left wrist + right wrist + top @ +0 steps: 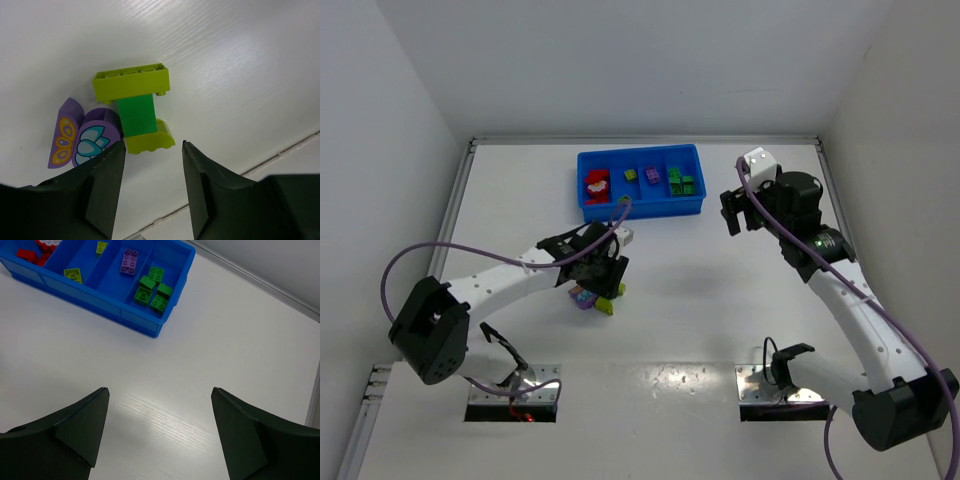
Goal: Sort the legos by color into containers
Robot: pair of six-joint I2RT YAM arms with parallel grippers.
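Observation:
A joined cluster of yellow-green and green legos (136, 107) lies on the white table with two purple printed legos (80, 134) touching its left side; it shows in the top view (597, 299) under my left arm. My left gripper (152, 150) is open and empty, just short of the cluster. The blue tray (640, 205) holds red legos (596, 185), two yellow-green legos (631, 175), a purple lego (652, 174) and green legos (681, 181) in separate containers. It also shows in the right wrist view (131, 314). My right gripper (159, 392) is open and empty, above bare table right of the tray.
White walls enclose the table on the left, back and right. A raised rail (650, 141) runs along the back edge. Two metal base plates (775, 388) sit at the near edge.

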